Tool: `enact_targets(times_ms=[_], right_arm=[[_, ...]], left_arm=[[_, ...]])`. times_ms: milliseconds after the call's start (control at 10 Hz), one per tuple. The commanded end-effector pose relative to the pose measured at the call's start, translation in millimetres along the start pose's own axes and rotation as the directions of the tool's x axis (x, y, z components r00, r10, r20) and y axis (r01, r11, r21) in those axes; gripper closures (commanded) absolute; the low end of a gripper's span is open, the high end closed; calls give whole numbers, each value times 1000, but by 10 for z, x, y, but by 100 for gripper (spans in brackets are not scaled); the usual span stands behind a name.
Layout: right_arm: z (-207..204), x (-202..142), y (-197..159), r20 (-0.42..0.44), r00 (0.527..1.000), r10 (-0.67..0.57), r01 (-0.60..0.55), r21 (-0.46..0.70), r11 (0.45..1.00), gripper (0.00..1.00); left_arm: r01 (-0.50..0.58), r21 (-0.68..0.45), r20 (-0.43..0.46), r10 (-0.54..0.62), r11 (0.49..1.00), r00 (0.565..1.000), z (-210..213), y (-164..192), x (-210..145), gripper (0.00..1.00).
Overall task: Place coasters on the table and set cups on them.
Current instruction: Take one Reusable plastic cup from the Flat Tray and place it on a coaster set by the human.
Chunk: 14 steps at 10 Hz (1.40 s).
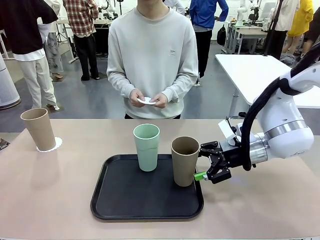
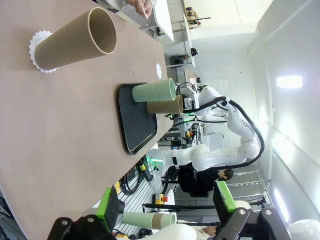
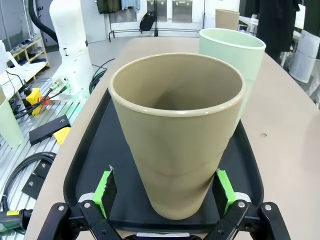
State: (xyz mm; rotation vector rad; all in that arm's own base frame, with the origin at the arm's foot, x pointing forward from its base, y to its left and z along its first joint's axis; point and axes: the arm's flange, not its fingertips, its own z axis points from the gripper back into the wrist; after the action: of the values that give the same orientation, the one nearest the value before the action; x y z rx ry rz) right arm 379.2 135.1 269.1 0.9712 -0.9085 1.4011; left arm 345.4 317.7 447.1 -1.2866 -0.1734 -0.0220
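Tan cup (image 3: pixel 177 145) stands upright on the black tray (image 1: pixel 125 195), near its right edge, with the mint cup (image 1: pixel 146 146) just beside it toward the tray's middle. The right gripper (image 1: pixel 206 162) straddles the tan cup low on its wall, jaws spread, a green pad on either side; no squeeze is evident. A second tan cup (image 1: pixel 38 128) is set on a coaster (image 1: pixel 51 145) at the table's (image 1: pixel 260 200) far left. The person's hands (image 1: pixel 148 99) hold another coaster, not yet laid down. The left gripper (image 2: pixel 167 200) hangs open and empty over the table. Recommended: close both pads evenly on the tapered wall, lift straight up to clear the tray rim and the mint cup, and keep the cup level until a coaster lies ready.
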Motion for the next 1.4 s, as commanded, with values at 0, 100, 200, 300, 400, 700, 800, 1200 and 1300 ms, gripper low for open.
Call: enact_targets(times_ms=[0,100,200,300,400,700,800,1200,1300], right_arm=[[-175,-66,-55,2,1000,17,-17,-27,999,0],[-191,-82,-111,2,1000,11,-11,-41,999,0],[-199,-90,-147,9,1000,2,-2,-47,999,0],[-216,-91,-165,16,1000,-2,3,-48,999,0],[-255,-81,-183,26,1000,-2,3,-44,999,0],[-384,-36,-194,48,999,-5,6,-20,1000,0],[-407,-26,-191,53,999,-5,6,-14,1000,0],[-377,-33,-171,94,995,16,-20,33,999,100],[-378,-33,-175,95,995,17,-20,26,999,65]], left_arm=[[-1,-11,2,1,1000,1000,8,-20,-13,0],[-1,-11,2,1,1000,1000,8,-20,-13,0],[-1,-11,2,1,1000,1000,8,-20,-13,0],[-1,-11,2,1,1000,1000,8,-20,-13,0],[-1,-11,2,1,1000,1000,8,-20,-13,0],[-1,-11,2,1,1000,1000,8,-20,-13,0],[-1,-11,2,1,1000,1000,8,-20,-13,0],[-1,-11,2,1,1000,1000,8,-20,-13,0],[-1,-11,2,1,1000,1000,8,-20,-13,0]])
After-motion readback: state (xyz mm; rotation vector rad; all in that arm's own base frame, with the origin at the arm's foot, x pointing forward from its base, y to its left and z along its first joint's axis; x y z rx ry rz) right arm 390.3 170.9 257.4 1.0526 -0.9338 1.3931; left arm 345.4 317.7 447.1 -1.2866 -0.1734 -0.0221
